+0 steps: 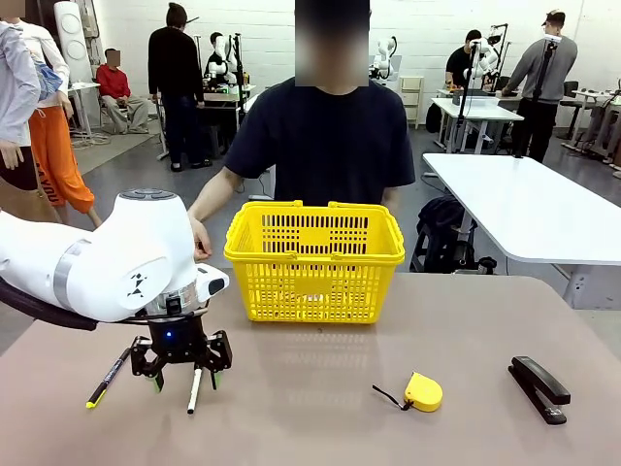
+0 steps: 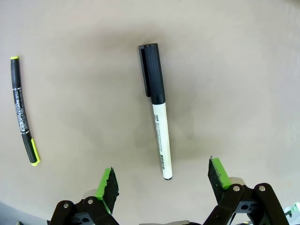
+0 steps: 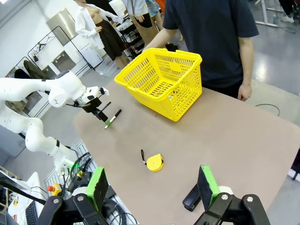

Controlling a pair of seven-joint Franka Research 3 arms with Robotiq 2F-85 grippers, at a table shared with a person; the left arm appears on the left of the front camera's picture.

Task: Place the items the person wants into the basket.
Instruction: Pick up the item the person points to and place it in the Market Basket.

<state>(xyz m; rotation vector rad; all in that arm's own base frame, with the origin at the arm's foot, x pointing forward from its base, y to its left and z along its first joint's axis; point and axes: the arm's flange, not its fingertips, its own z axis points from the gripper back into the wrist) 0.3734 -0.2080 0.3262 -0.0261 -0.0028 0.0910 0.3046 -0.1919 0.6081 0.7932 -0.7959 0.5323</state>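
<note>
My left gripper [image 1: 184, 379] hangs open just above the table, with the white marker with a black cap [image 1: 195, 389] lying between its green pads. In the left wrist view that marker [image 2: 158, 111] runs lengthwise away from the left gripper [image 2: 162, 168], untouched, white end nearest. A thin black pen with a yellow end [image 1: 109, 378] [image 2: 22, 110] lies to its left. The yellow basket [image 1: 314, 258] [image 3: 164, 82] stands at the far edge in front of the person [image 1: 325, 131]. My right gripper [image 3: 153, 184] is open, high above the table.
A yellow tape measure [image 1: 423, 391] [image 3: 154, 162] and a black stapler [image 1: 539, 387] lie on the right side of the table. The person's hand [image 1: 201, 239] rests at the far edge, left of the basket.
</note>
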